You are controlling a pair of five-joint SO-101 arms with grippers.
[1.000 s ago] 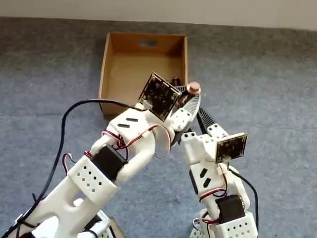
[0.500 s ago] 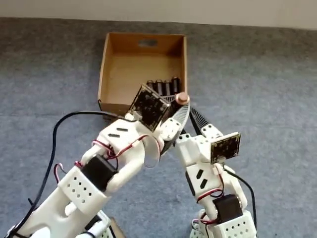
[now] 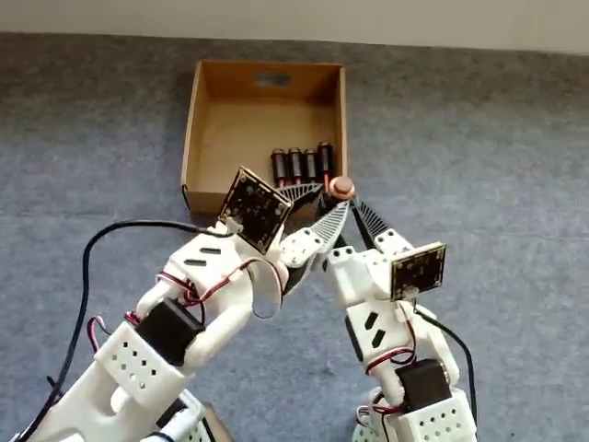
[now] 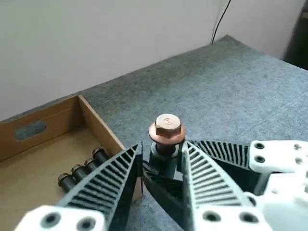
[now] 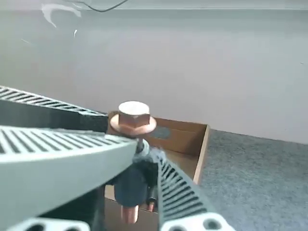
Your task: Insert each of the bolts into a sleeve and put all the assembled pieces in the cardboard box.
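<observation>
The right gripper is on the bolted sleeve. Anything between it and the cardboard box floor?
Only the cardboard box's right wall, near its front corner: the bolted sleeve, clamped by the right gripper, is just outside it. Four assembled pieces lie right behind that wall, so likely aim for the bare floor beyond them.

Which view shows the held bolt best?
Right wrist view: the bolt appears side-on, head above a dark sleeve, tip below. Left wrist view shows its head from above; high view, a small disc.
</observation>
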